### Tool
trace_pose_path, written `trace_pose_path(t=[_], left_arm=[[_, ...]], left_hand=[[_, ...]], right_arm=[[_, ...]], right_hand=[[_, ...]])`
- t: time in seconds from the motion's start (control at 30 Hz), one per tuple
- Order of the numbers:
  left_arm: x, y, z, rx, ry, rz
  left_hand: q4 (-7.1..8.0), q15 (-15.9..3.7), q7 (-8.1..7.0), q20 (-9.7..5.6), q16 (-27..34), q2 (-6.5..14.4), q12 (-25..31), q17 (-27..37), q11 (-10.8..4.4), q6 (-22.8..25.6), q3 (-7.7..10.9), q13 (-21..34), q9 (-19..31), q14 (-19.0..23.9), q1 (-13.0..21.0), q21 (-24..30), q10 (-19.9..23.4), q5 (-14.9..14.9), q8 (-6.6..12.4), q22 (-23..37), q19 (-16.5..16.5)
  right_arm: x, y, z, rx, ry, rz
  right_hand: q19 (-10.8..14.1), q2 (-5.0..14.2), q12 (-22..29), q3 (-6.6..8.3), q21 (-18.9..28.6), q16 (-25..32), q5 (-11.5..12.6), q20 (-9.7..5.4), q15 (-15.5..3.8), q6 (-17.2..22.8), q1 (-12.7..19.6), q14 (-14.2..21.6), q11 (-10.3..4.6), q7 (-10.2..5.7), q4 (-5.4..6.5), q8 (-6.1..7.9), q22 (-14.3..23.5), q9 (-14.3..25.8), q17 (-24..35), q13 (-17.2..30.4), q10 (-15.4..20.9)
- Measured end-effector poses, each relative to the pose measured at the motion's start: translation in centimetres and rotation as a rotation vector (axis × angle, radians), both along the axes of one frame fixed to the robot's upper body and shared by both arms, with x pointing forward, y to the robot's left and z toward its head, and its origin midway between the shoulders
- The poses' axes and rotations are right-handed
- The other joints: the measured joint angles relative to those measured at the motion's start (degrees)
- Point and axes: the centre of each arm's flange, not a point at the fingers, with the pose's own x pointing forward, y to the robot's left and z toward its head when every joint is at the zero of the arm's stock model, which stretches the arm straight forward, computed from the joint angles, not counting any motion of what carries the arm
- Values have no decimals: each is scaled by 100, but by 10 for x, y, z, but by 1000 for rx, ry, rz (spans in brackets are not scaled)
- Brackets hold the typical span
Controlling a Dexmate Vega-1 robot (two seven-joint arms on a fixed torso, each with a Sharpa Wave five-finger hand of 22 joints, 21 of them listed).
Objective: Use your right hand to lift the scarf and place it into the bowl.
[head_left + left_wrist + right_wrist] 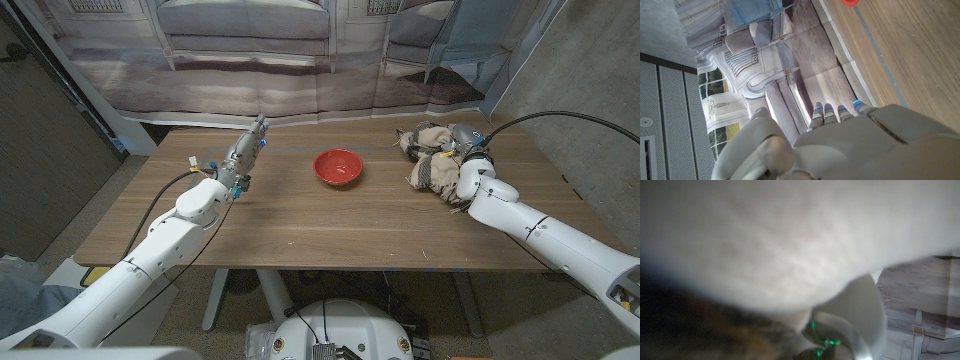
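A crumpled beige and brown scarf [428,160] lies in a heap at the table's far right. My right hand [468,158] is down on the heap's right side, its fingers hidden in the folds, so its grip does not show. In the right wrist view pale blurred scarf cloth [790,240] sits right against the camera, above part of my right hand [860,315]. The small, empty red bowl [338,167] stands at the table's far middle, left of the scarf. My left hand [244,152] is at the far left, fingers stretched out, holding nothing; its fingers [835,112] point past the table edge.
The wooden table [330,225] has bare room in front of the bowl and between the arms. A printed backdrop [300,60] hangs behind the far edge. The bowl's rim [851,2] peeks in at the edge of the left wrist view.
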Motion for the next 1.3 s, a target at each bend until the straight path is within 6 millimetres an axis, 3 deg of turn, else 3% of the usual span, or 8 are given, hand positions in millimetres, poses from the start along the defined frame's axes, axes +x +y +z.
trace_pose_path(t=[0.13,1.3], left_arm=[[0,-1,0,3,-1,-3],[-1,-7,3,13,-4,-2]], left_hand=[[0,0,0,0,0,0,0,0,0,0,0,0,0,0,0,0,0,0,0,0,0],[2,0,0,-1,0,24,0,0,-1,0,-47,0,0,0,-24,0,0,0,0,0,0]], right_arm=[[-4,0,3,-8,-12,1],[-23,-4,35,-63,-97,46]], right_hand=[[-42,60,-1,-1,33,-4,-17,-1,11,0,180,-10,0,0,0,0,0,-2,17,36,0],[-307,57,-67,-32,411,-39,7,82,21,25,184,-61,-20,-23,-16,-22,-26,-45,154,258,21]])
